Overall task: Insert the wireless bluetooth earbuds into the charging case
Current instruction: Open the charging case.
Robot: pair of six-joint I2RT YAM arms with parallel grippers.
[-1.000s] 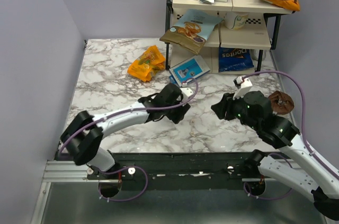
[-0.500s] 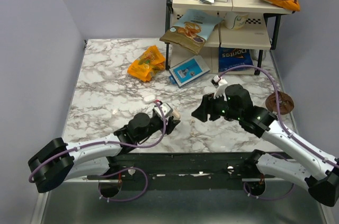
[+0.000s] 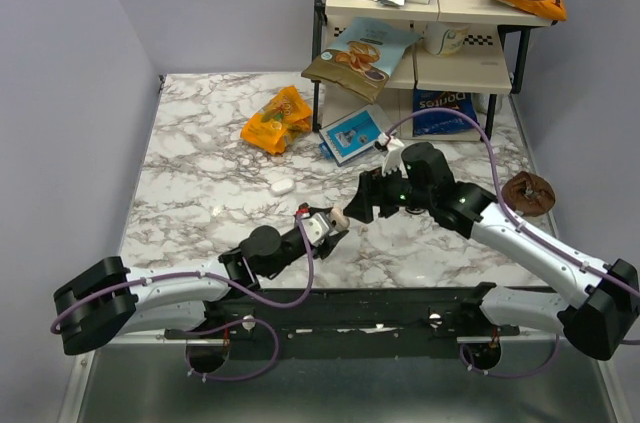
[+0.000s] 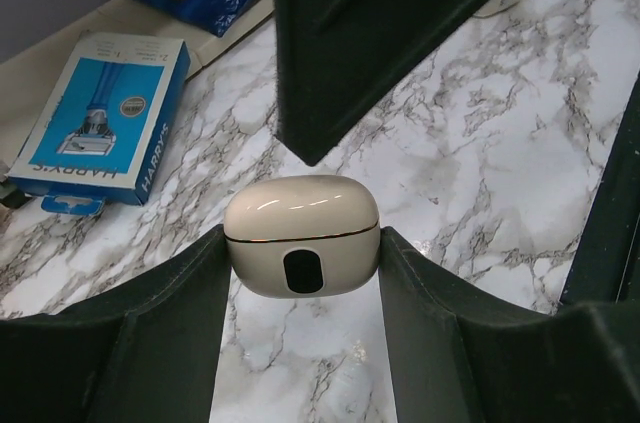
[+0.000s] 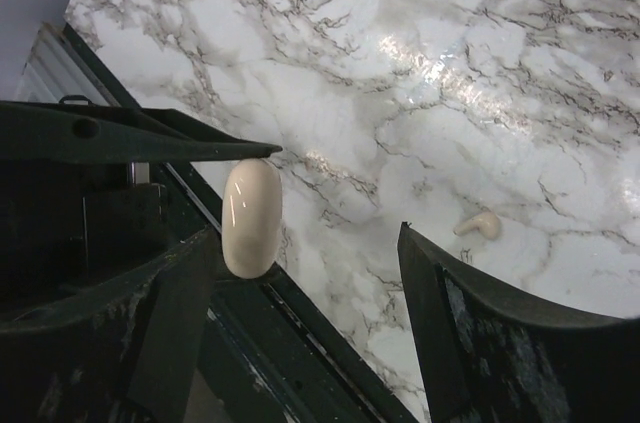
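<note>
The charging case (image 4: 301, 236), a cream rounded oval with its lid closed, is pinched between my left gripper's (image 4: 301, 248) two dark fingers above the marble near the table's front edge; from above the case (image 3: 338, 215) shows at that gripper's tip. My right gripper (image 5: 310, 243) hangs just beside it, open wide. The case (image 5: 251, 217) stands on end right next to the right gripper's left finger (image 5: 175, 318); I cannot tell if they touch. One cream earbud (image 5: 478, 225) lies loose on the marble near the other finger.
A small white rounded object (image 3: 282, 185) lies on the marble behind the grippers. Further back are an orange snack bag (image 3: 277, 119), a blue razor box (image 3: 357, 131) and a shelf rack (image 3: 420, 63) with snack bags. A brown disc (image 3: 528, 193) sits at right.
My left arm has drawn back toward the near edge, carrying the case. My right gripper has swung left up to the case and its jaws have spread wider.
</note>
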